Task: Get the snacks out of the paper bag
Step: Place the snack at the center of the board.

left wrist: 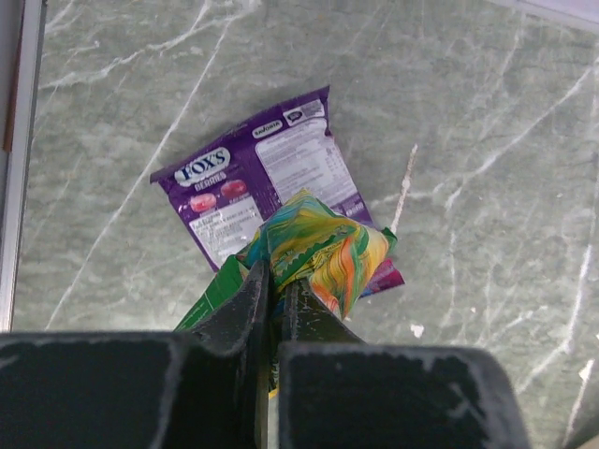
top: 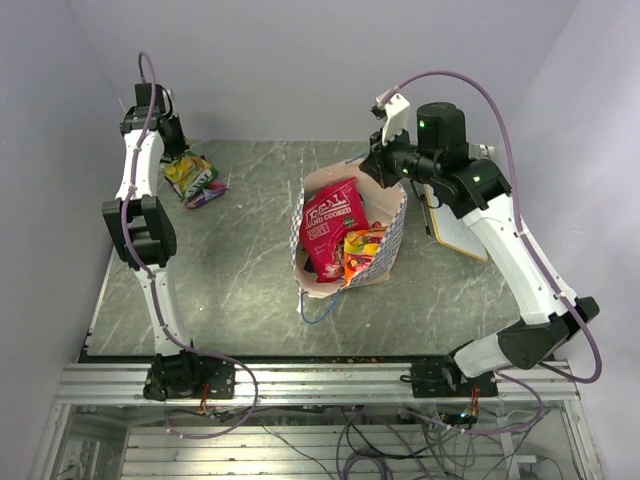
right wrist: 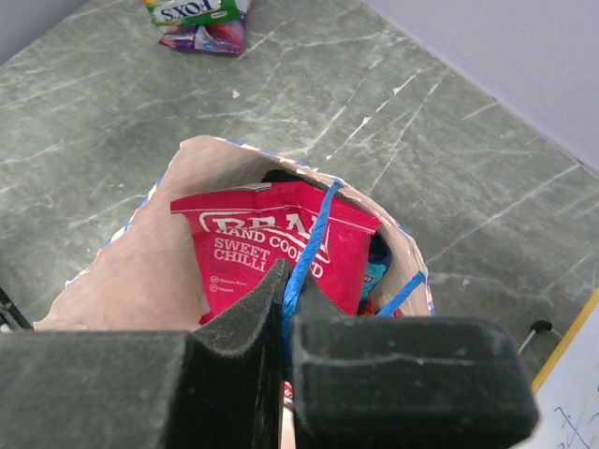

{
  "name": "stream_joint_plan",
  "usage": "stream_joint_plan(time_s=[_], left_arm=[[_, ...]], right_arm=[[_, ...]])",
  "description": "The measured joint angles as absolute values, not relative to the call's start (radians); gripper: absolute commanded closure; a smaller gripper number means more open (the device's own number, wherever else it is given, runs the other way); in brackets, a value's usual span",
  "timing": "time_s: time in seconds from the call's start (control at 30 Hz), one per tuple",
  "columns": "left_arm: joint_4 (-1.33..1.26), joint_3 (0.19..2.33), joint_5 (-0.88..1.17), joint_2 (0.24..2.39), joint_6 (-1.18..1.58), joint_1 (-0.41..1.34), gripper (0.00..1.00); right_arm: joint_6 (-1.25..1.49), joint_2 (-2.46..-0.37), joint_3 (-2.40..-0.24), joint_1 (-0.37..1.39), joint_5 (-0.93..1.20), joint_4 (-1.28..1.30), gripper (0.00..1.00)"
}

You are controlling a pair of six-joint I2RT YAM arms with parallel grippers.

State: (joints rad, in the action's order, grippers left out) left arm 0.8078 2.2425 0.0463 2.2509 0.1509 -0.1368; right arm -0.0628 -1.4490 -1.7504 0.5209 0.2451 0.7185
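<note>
Logging: my left gripper (left wrist: 278, 285) clamped on yellow-green packet (left wrist: 318, 245), well left of paper bag (top: 392, 240); right gripper (right wrist: 285, 281) pinching its blue string handle (right wrist: 316, 234).

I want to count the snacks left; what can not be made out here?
Top view: what lies deeper in the paper bag, hidden behind the red packet.
Right wrist: bag's near rim, covered by the right jaws on the blue string handle.
Left wrist: lower end of the yellow-green packet, between the left jaws.
</note>
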Motion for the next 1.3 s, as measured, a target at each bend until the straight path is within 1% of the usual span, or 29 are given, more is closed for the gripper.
stream_joint_plan(time_s=[0.27, 0.5, 0.6, 0.7, 0.73, 0.8, 0.83, 0.9, 0.97, 1.03, 1.17, 1.23, 1.3], left_arm=[[0.76, 2.303, 0.033, 2.384, 0.12, -0.137, 0.93], [0.707, 2.313, -0.014, 2.428, 0.119, -0.14, 0.92], [0.678, 2.313, -0.014, 2.441, 0.105, -0.139, 0.93], [0.655, 2.314, -0.019, 2.458, 0.066, -0.135, 0.9], [0.648, 2.314, -0.022, 2.463, 0.054, -0.132, 0.88], [0.635, 2.313, -0.023, 2.468, 0.028, -0.125, 0.79], [0.627, 2.31, -0.023, 2.468, 0.016, -0.12, 0.74], [0.612, 2.307, -0.032, 2.468, -0.001, -0.111, 0.61], [0.602, 2.302, -0.057, 2.468, -0.009, -0.103, 0.51], [0.602, 2.294, -0.088, 2.466, -0.008, -0.099, 0.43], [0.606, 2.273, -0.127, 2.451, -0.007, -0.091, 0.35], [0.617, 2.274, -0.157, 2.436, -0.005, -0.087, 0.28], [0.64, 2.283, -0.193, 2.408, 0.008, -0.082, 0.26]], right_arm=[[-0.072, -1.526, -1.8, 0.521, 0.2, 0.745, 1.0], [-0.071, -1.589, -1.829, 0.521, 0.197, 0.766, 1.0], [-0.071, -1.597, -1.829, 0.521, 0.198, 0.772, 1.0], [-0.071, -1.597, -1.829, 0.521, 0.198, 0.771, 1.0], [-0.071, -1.597, -1.829, 0.521, 0.198, 0.768, 1.0], [-0.071, -1.597, -1.829, 0.521, 0.2, 0.768, 1.0], [-0.07, -1.597, -1.829, 0.521, 0.202, 0.767, 1.0], [-0.068, -1.597, -1.829, 0.521, 0.202, 0.762, 1.0], [-0.065, -1.597, -1.829, 0.521, 0.202, 0.756, 1.0], [-0.061, -1.594, -1.825, 0.521, 0.202, 0.749, 1.0], [-0.046, -1.569, -1.803, 0.521, 0.203, 0.742, 1.0], [-0.039, -1.545, -1.782, 0.521, 0.205, 0.734, 1.0], [-0.031, -1.519, -1.758, 0.521, 0.205, 0.717, 1.0]])
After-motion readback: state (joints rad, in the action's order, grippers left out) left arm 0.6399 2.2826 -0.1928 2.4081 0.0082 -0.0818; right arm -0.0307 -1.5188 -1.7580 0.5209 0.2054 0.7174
